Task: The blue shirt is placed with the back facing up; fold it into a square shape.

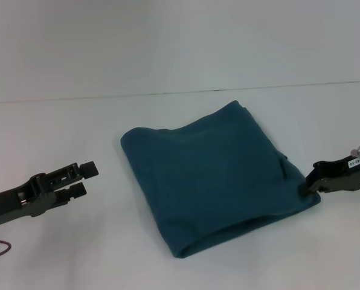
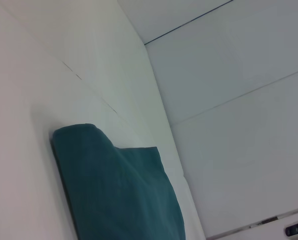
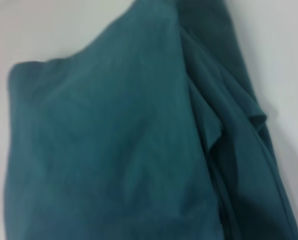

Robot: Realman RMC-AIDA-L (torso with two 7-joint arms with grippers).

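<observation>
The right gripper touches the blue shirt – fingers' state unclear; the left gripper, fingers parted, sits well apart.

No text can be read anywhere. A small white label sits on the right tool near its wrist end, but its dark marks are too small to make out. The blue shirt shows only plain fabric, with no lettering visible.
</observation>
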